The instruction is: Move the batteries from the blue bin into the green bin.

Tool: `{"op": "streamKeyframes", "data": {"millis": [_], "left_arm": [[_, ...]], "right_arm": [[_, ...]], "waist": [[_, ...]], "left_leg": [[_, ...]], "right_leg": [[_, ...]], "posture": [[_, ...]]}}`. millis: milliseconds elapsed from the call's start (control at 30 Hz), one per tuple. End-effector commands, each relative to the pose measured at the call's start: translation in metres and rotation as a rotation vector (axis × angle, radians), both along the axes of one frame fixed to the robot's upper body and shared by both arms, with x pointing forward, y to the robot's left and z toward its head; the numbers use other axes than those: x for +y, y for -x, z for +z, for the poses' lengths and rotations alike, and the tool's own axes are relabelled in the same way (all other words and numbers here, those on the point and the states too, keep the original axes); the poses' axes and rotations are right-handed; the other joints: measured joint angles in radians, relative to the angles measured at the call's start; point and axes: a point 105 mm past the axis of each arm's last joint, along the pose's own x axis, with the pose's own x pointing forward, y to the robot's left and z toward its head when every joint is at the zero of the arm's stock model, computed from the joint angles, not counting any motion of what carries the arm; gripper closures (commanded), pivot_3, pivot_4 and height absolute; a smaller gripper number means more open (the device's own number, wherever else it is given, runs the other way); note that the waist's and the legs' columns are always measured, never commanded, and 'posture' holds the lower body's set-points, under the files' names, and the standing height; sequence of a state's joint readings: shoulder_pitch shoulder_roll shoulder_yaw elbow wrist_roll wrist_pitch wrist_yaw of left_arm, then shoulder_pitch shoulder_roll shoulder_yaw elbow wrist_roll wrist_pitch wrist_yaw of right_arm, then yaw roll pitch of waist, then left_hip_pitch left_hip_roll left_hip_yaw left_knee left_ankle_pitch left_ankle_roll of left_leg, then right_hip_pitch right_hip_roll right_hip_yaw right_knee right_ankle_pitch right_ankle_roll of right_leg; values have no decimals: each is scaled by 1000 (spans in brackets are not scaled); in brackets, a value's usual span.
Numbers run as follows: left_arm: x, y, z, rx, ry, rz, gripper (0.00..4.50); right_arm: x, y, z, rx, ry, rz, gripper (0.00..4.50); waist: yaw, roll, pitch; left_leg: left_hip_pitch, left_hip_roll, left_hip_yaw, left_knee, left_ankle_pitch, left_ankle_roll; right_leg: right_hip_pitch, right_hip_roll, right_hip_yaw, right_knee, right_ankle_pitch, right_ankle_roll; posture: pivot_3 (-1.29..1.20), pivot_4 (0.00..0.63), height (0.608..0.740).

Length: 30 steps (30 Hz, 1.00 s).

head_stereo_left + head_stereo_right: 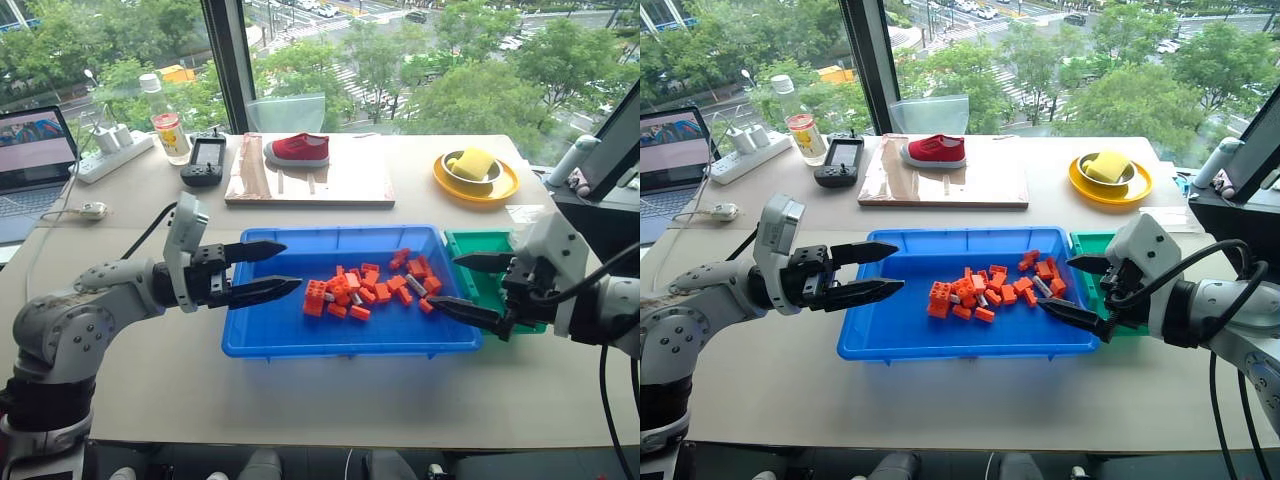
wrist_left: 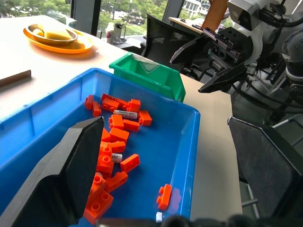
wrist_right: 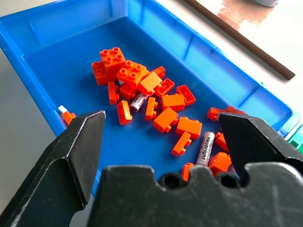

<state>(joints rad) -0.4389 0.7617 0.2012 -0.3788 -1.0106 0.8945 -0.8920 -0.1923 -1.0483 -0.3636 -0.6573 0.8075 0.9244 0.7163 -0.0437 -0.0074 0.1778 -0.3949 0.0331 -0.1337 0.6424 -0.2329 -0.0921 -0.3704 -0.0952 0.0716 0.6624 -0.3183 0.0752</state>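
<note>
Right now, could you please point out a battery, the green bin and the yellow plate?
battery (image 3: pixel 206 147): right wrist view, middle of its label.
green bin (image 2: pixel 156 77): left wrist view, outer side wall.
yellow plate (image 1: pixel 505 187): left eye view, bare rim.

Setting: upper-floor office or lab room, staged for robot trials. You can check it by these items:
- wide beige table (image 1: pixel 300 390) against a floor-to-ceiling window with a dark frame (image 1: pixel 228 60), treetops and streets far below;
- open laptop (image 1: pixel 30 150) and white power strip (image 1: pixel 112 155) at the table's edge;
- black office chair (image 2: pixel 163 38) by another desk behind;
- assorted test props: red canvas shoe (image 1: pixel 298 150) on a wooden board (image 1: pixel 340 180), round orange plate (image 1: pixel 476 185).
</note>
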Motion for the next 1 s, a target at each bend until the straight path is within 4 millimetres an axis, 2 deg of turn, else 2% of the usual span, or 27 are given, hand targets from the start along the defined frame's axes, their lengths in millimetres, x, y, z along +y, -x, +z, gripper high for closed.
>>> {"op": "streamKeyframes", "data": {"millis": [33,167,333,433,533,600,700,900,1000], "left_arm": [[-1,10,7,-43,-20,-37,0],[3,18,7,-109,-151,-71,0],[6,24,28,-176,-221,-104,0],[10,23,26,-181,-272,-112,0],[10,22,25,-184,-287,-116,0],[9,18,14,-197,-347,-109,0],[8,17,14,-194,-333,-108,0],[7,18,13,-189,-330,-106,0],[6,17,14,-188,-312,-91,0]], "right_arm": [[-1,-4,7,-44,25,-23,59],[0,-5,6,-43,48,-39,59],[4,-11,-3,24,90,-51,59],[9,-24,-7,76,83,-85,59],[12,-28,-6,85,81,-92,59],[27,-44,-21,150,63,-133,59],[43,-60,-41,215,95,-177,59],[40,-72,-48,216,165,-222,59],[30,-83,-45,199,187,-271,59]], "waist": [[0,0,0],[-3,0,0],[0,0,0],[-4,0,0],[-4,0,0],[-5,-1,0],[-18,-1,1],[-12,-1,1],[-21,-1,1]], "left_leg": [[0,0,0,0,0,0],[0,0,0,0,0,0],[0,0,0,0,0,0],[-1,0,0,0,0,0],[-1,1,0,-1,0,0],[-2,1,0,-1,0,0],[-2,1,0,-1,0,-1],[-14,0,-1,0,2,-3],[-14,1,-1,-1,2,-3]], "right_leg": [[0,0,0,0,0,0],[-1,0,0,0,0,0],[-1,0,0,0,0,0],[-1,0,0,-1,0,0],[-2,0,0,0,0,0],[-3,0,0,0,0,0],[-3,1,0,0,0,0],[-17,1,0,3,0,0],[-17,1,0,3,0,0]], "posture": [[0,150,740],[0,150,740],[0,150,740],[0,150,740],[0,150,740],[0,150,740],[0,150,740],[0,150,740],[0,150,740]]}}
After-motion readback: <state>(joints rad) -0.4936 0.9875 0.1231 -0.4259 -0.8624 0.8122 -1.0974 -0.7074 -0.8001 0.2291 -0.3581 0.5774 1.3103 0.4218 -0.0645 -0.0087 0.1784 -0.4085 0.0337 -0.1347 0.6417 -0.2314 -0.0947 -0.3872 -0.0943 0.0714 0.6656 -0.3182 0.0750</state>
